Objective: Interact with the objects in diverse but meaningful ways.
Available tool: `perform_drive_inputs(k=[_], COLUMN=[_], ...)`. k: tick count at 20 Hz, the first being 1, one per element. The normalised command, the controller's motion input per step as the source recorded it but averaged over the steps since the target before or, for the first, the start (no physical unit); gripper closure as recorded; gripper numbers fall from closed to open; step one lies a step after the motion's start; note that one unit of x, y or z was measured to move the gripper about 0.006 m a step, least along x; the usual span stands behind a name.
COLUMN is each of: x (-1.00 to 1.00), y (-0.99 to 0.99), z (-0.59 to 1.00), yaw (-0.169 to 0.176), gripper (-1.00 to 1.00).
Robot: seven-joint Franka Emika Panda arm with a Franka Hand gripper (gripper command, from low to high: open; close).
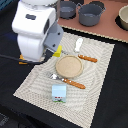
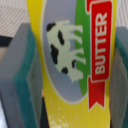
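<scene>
In the wrist view a flat yellow packet (image 2: 70,70) with a cow picture and a red "BUTTER" mark fills the space between my gripper's (image 2: 70,100) two grey fingers (image 2: 17,75), whose teal pads sit against both its sides. In the exterior view the white arm hides most of the gripper (image 1: 56,49); only a yellow corner of the packet (image 1: 59,51) shows under it, at the mat's far left. An orange block's edge (image 1: 22,62) peeks out beside the arm. The white shaker (image 1: 79,45) lies on the mat's far side. The light-blue and white carton (image 1: 59,92) stands near the mat's front.
A round tan plate (image 1: 68,66) sits mid-mat on the striped placemat (image 1: 95,85), with an orange-handled fork (image 1: 67,80) in front and a knife (image 1: 86,58) behind it. Two grey pots (image 1: 91,14) and a bowl (image 1: 123,17) stand at the back.
</scene>
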Motion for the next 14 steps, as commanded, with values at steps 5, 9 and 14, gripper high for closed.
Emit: perform_drive_inputs(k=[5,9,14], x=[-0.65,-0.62,-0.67], y=[-0.19,-0.13,-0.12], z=[-0.07,-0.17,-0.19], yaw=[-0.042,-0.004,0.004], gripper=[1.0,1.0,1.0])
